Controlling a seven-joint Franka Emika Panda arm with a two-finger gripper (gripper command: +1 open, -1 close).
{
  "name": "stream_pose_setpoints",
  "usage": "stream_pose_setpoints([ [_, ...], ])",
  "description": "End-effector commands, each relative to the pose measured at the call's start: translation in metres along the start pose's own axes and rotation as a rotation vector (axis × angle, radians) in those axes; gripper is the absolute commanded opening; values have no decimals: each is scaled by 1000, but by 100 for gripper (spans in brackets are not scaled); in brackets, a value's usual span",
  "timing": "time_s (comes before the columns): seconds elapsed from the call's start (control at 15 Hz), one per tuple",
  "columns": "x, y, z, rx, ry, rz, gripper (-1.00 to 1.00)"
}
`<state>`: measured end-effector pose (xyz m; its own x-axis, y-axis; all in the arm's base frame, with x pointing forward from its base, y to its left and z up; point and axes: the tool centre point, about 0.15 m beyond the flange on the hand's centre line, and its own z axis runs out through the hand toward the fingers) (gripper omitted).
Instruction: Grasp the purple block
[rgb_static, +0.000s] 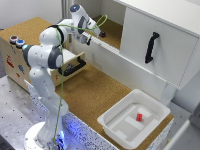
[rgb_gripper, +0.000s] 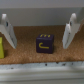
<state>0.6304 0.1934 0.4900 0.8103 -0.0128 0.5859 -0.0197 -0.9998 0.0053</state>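
Wrist view: gripper (rgb_gripper: 39, 31) jaws stand wide apart, nothing clamped; the purple block (rgb_gripper: 44, 43) sits on the cork surface (rgb_gripper: 30, 55) btwn the two fingers (rgb_gripper: 70, 30), nearer one finger, not touching either. A yellow-green object (rgb_gripper: 2, 47) lies just outside the other finger, cut off by the frame edge. Exterior view: the arm (rgb_static: 50, 50) reaches to the cork shelf by the white cabinet (rgb_static: 155, 42); a red block (rgb_static: 139, 117) lies in the white tray (rgb_static: 112, 125), well apart from the jaws.

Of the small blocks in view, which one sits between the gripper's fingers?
The purple block, dark with yellow markings, lies on the cork between the open gripper fingers. The red block sits far off in the white tray.
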Motion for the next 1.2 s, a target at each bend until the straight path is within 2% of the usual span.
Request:
stream_pose_setpoints([
  [0.0, 52, -17, 26, -163, -130, 25, 100],
  [0.47, 38, -10, 41, -190, -146, 51, 100],
  [0.67, 31, -1, 50, -187, -167, 82, 100],
  [0.87, 40, 8, 51, -190, -154, 84, 100],
  [1.0, 40, 9, 55, -170, -165, 81, 100],
  [1.07, 41, 9, 58, -156, -173, 76, -100],
  [1.13, 39, 7, 60, -149, -174, 73, -100],
])
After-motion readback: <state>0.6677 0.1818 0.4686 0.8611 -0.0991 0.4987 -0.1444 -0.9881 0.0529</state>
